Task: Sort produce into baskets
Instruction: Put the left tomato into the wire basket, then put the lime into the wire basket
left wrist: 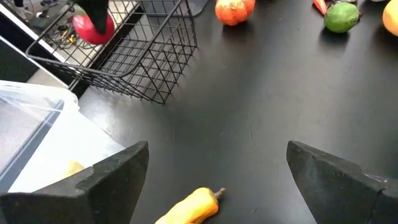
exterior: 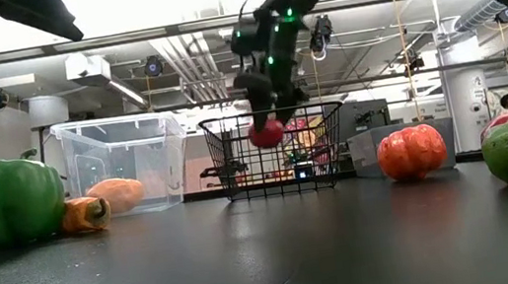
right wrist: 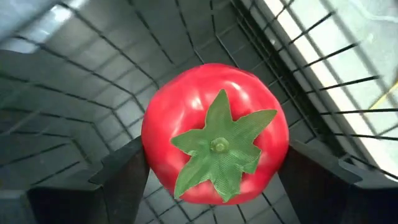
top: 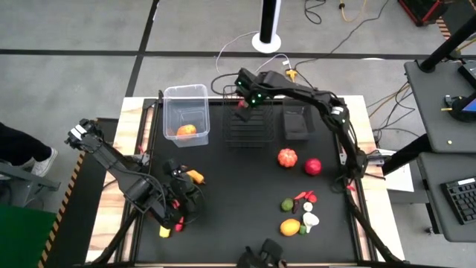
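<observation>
Nearest the low camera sit a green pepper point(exterior: 10, 201) with an orange carrot-like piece point(exterior: 84, 215) against it, awaiting sorting on the black table point(top: 238, 201). Behind them, the right gripper point(right wrist: 211, 163) hangs over the wire basket point(top: 245, 123), its fingers spread to the width of a red tomato point(right wrist: 214, 132) and pressing it from both sides; the tomato sits just at the basket's rim, held high presumably so it clears the mesh wall before release. The clear tub point(top: 185, 112), just beside the basket on one side, already contains one orange fruit point(top: 186, 130), and the small dark bin point(top: 296, 123) stands on the basket's other side; whether anything lies in that bin cannot be told from above. The left gripper point(left wrist: 217, 171) waits near the table's front left with its fingers wide and nothing between them, poised above a yellow pepper point(left wrist: 189, 208), probably the next pick. Unsorted produce remains on the right half of the table: an orange pumpkin-like piece point(top: 287, 157), a red fruit point(top: 313, 166), a green lime point(top: 287, 204), and a cluster of small red, white and yellow items point(top: 301, 222), well apart from all three containers.
</observation>
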